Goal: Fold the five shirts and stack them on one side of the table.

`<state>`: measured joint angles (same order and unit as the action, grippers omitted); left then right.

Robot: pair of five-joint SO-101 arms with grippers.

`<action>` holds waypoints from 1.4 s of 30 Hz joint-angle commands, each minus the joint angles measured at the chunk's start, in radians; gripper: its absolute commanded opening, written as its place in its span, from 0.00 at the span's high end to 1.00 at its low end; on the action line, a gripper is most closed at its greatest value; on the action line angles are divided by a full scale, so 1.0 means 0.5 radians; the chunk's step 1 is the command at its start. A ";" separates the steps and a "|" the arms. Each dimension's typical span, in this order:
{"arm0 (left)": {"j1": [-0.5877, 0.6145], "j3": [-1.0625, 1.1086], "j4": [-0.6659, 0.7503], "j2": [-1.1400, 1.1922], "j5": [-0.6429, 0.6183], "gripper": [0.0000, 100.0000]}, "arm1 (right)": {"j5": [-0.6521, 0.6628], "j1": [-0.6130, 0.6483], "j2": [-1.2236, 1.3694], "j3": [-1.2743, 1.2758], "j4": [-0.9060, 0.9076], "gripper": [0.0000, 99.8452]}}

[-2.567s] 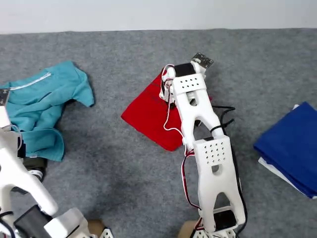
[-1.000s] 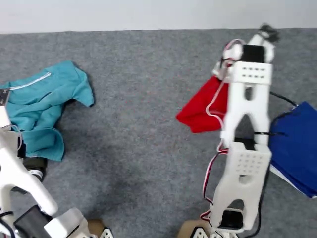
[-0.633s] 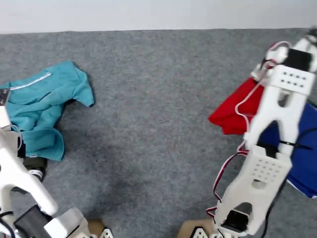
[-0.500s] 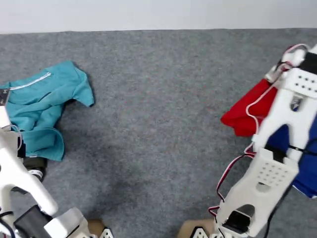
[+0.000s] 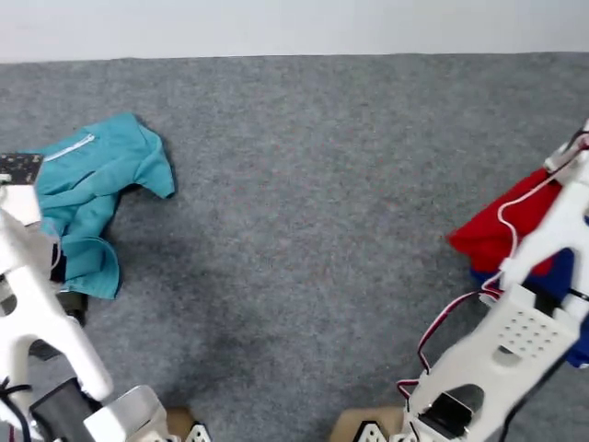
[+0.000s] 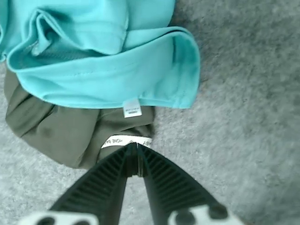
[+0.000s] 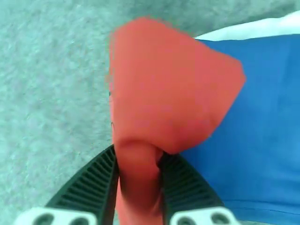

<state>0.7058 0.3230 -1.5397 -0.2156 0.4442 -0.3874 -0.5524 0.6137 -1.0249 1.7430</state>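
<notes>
A folded red shirt hangs from my right gripper, which is shut on a bunched edge of it. It hangs over the left edge of the folded blue shirt at the table's right side, with a white shirt beneath that. At the far left lies a crumpled teal shirt on top of an olive shirt. My left gripper hovers shut just above the olive shirt's collar label, holding nothing.
Grey carpet-like table surface stretches between the two piles. The left arm's white body stands at the near left, the right arm's at the near right.
My right arm has carried the red shirt from the table's middle to the right, over the blue stack. The left arm has shifted slightly toward the teal pile.
</notes>
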 commanded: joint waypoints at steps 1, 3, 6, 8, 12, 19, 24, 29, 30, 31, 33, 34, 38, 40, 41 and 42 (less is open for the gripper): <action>-0.058 -0.005 -0.003 -0.061 -0.055 1.00 | 0.086 -0.084 -0.161 -0.049 0.066 0.99; -0.089 -0.005 -0.003 -0.061 -0.058 1.00 | 0.114 -0.121 -0.158 -0.040 0.063 0.99; -0.101 -0.005 -0.003 -0.061 -0.095 1.00 | 0.123 -0.176 -0.155 -0.037 0.057 0.99; -0.114 0.005 0.000 -0.061 -0.095 1.00 | 0.175 -0.201 -0.152 -0.034 0.060 0.99; -0.129 0.063 0.012 -0.061 -0.095 1.00 | 0.206 -0.265 -0.097 -0.034 0.057 0.99; -0.129 0.100 0.009 -0.061 -0.095 1.00 | 0.341 -0.462 0.195 -0.046 0.038 0.99; -0.129 0.103 0.006 -0.061 -0.095 1.00 | 0.439 -0.606 0.440 -0.046 -0.051 0.99; -0.129 0.103 0.006 -0.061 -0.095 1.00 | 0.559 -0.692 0.535 -0.049 -0.158 0.99; -0.129 0.103 0.006 -0.061 -0.095 1.00 | 0.577 -0.701 0.535 -0.049 -0.164 0.98; -0.129 0.103 0.006 -0.061 -0.095 1.00 | 0.592 -0.704 0.532 -0.049 -0.167 0.98; -0.129 0.103 0.003 -0.061 -0.095 1.00 | 0.605 -0.704 0.526 -0.049 -0.155 0.96; -0.129 0.103 0.003 -0.061 -0.095 1.00 | 0.598 -0.707 0.523 -0.049 -0.143 0.94; -0.129 0.103 0.000 -0.061 -0.095 1.00 | 0.598 -0.732 0.523 -0.153 -0.017 0.79; -0.129 0.106 0.000 -0.061 -0.089 1.00 | 0.598 -0.750 0.523 -0.270 0.066 0.74; -0.129 0.106 0.000 -0.061 -0.089 1.00 | 0.601 -0.756 0.523 -0.331 0.087 0.72; -0.129 0.121 0.006 -0.061 -0.089 1.00 | 0.605 -0.763 0.523 -0.390 0.091 0.70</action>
<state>0.6460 0.3782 -1.5397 -0.2156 0.4058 -0.0990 -0.9083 0.8961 -1.1063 1.7492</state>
